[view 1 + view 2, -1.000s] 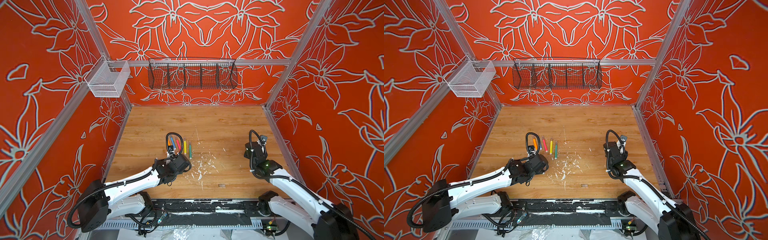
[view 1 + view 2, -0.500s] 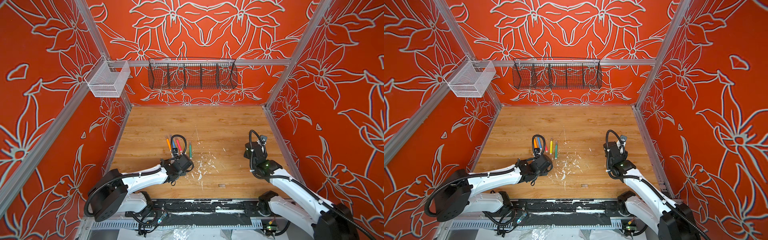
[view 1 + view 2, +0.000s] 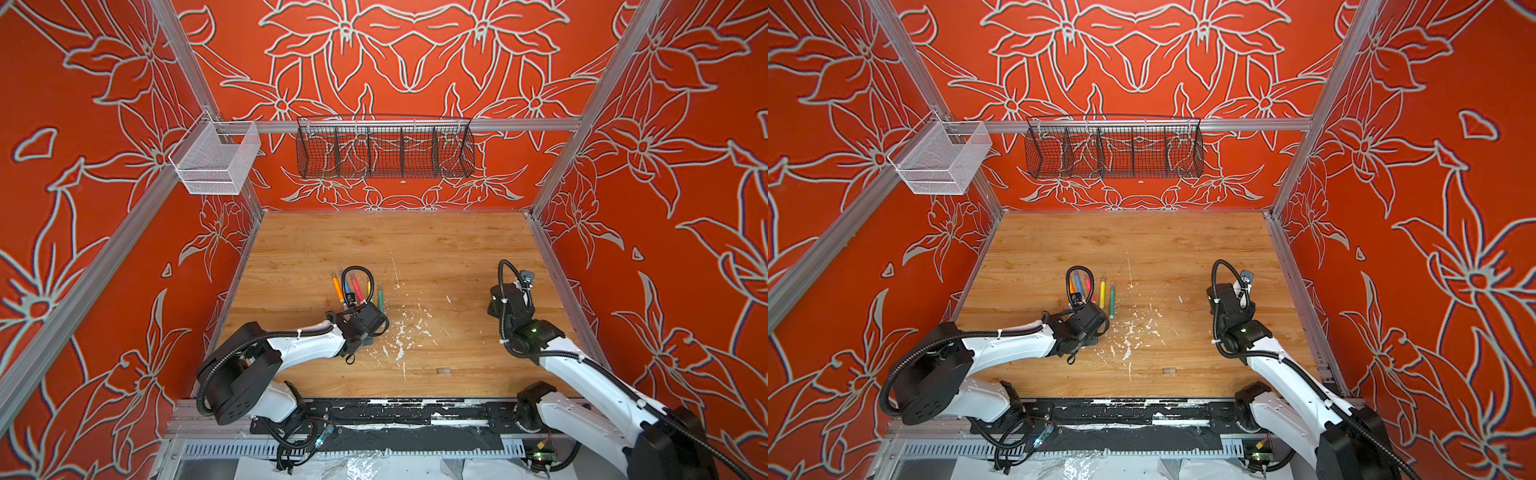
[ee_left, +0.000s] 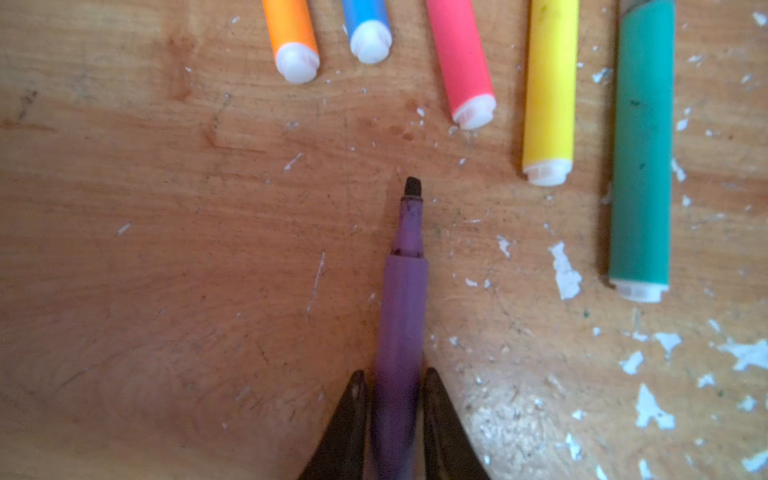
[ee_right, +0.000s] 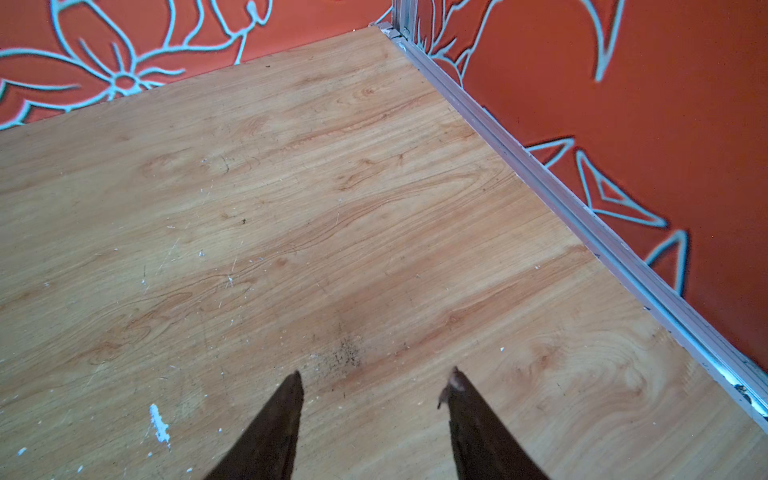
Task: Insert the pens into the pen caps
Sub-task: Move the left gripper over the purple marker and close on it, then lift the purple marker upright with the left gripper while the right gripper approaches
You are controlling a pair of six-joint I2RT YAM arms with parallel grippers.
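While the left fingers [image 4: 353,419] are clamped on either side of the purple pen [image 4: 401,316], gripping the rear part of its barrel, its dark chisel nib [image 4: 412,187] juts out ahead of them, bare and uncapped. Whether the pen is lifted or lies on the bench [image 4: 166,249] I cannot tell.

Beyond the nib lie the orange pen [image 4: 291,33], blue pen [image 4: 365,25], pink-red pen [image 4: 459,58], yellow pen [image 4: 548,83] and green pen [image 4: 642,145] in a row, white end plugs turned toward the fingers. Their far ends look pale in both top views, perhaps capped, but they are too small to be sure. A loose clear cap [image 3: 444,371] lies alone on the bench, well apart from both pairs of fingers, back toward the robot's base and off to the right of the left fingers. The right fingers [image 5: 274,424] stand spread with nothing between them, over bare bench beside the wall rail [image 5: 582,216].

The pen should be light and stiff, but its barrel is smooth and round, so it may roll or twist in a two-sided pinch. A hold on the rear of the barrel, as here, looks sensible, because it leaves the nib and narrow neck free to enter a cap. The felt nib is soft and would smear or crush if pressed on the wood. The cap is likely harder to handle: tiny, slick, nearly invisible, and prone to skitter among the white flecks [image 4: 565,274]. It wants gripping across its closed end, with the mouth left clear.
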